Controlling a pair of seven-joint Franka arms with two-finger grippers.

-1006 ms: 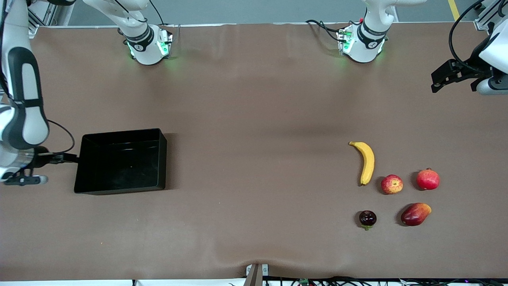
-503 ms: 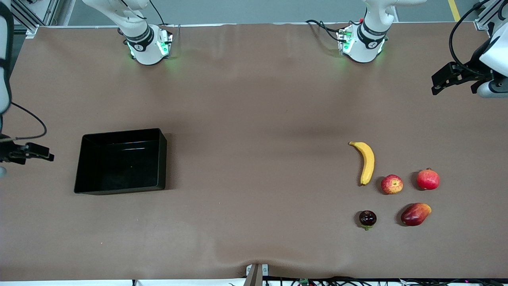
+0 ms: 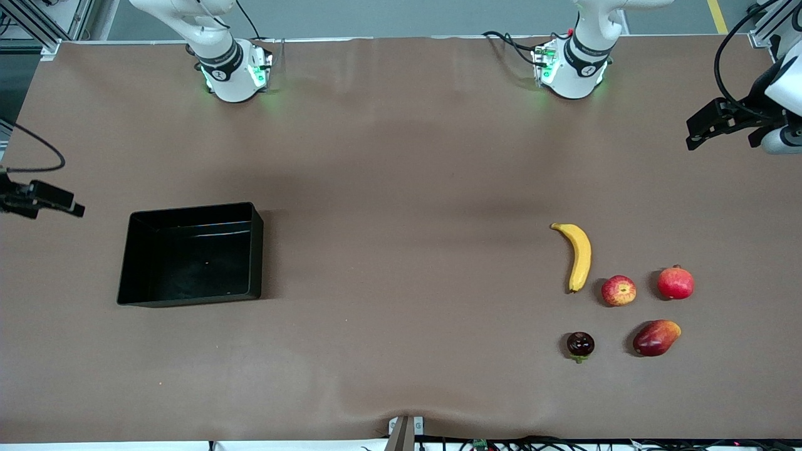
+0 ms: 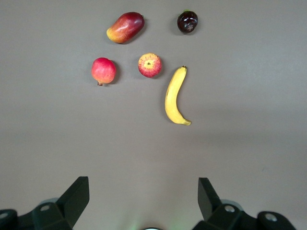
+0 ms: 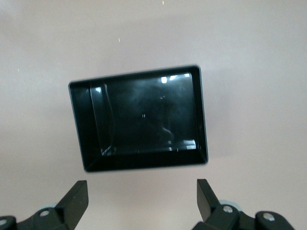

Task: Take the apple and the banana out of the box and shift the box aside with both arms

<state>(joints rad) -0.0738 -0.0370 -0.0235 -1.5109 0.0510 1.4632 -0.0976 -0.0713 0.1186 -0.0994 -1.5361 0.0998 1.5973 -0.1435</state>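
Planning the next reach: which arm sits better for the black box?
Right. The open right gripper hangs beside the shallow black plastic box, while the open left gripper waits at the fruit end.

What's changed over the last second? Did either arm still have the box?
The right pincer, open, has pulled away from the box wall and risen off the right arm's end of the table, holding nothing. The left pincer edged slightly outward, open. Box, banana, apple and other fruit stayed put.

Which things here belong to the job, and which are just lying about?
Job: apple, banana, empty box, left gripper and right gripper, both open.
Lying about: plain red fruit, mango, dark round fruit.
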